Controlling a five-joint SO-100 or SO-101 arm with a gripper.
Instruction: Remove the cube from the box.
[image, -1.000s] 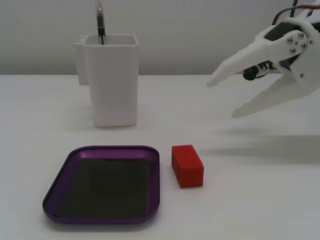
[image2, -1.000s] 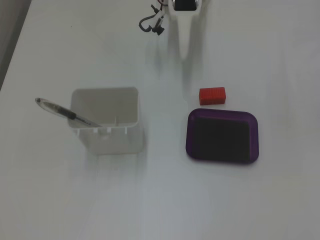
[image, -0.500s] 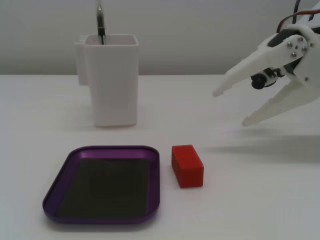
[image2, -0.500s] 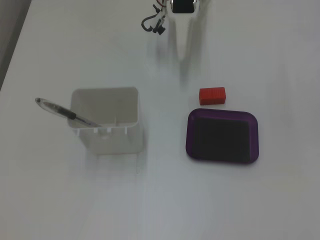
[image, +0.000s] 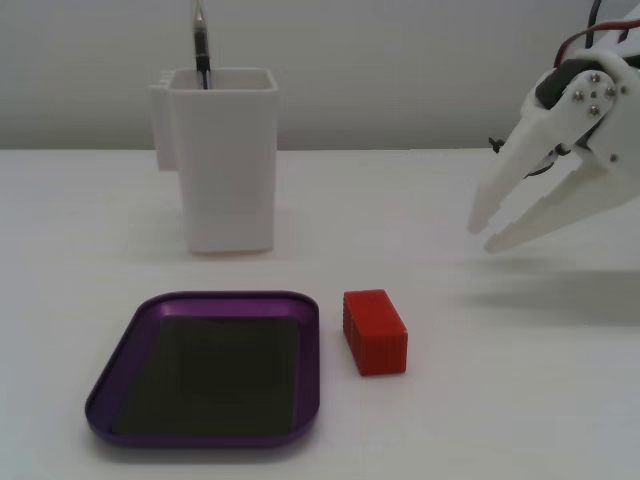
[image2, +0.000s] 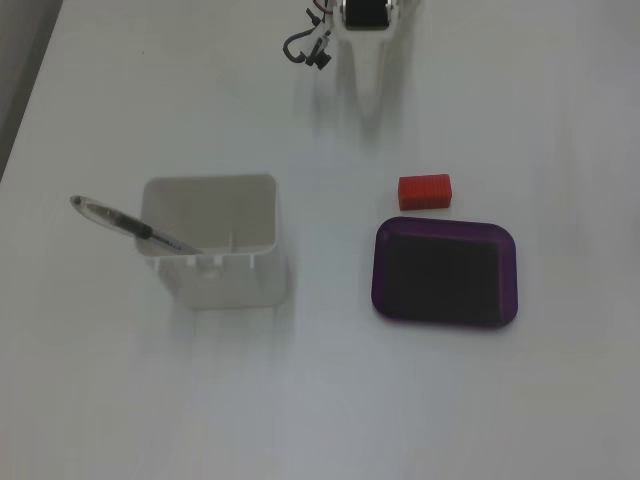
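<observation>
Removal judged already done: cube (image: 375, 331) resting on bare table (image: 520, 400), outside the box (image: 212, 436), just beside its right rim in a fixed view, at about 3 o'clock from the tray's middle, a thin strip of table seemingly between them. Seen from above in a fixed view, at roughly 11 o'clock from the tray centre, just past the upper rim (image2: 445, 226), red block (image2: 425, 190) lying flat. Box empty, black bottom bare, nothing left inside to lift out. Gripper (image: 483, 231) well apart from the cube, up at about 2 o'clock from it in the lower-angle fixed view, raised off the table, fingers parted a moderate way with nothing between them. From above, only the arm's end visible at the top edge, finger spread not readable there. White container (image: 222, 160) standing at about 12 o'clock from the tray in the lower-angle view, a pen (image2: 130, 227) leaning inside, neither involved. Left to do, at a guess: little or nothing beyond pulling the arm back to rest.
</observation>
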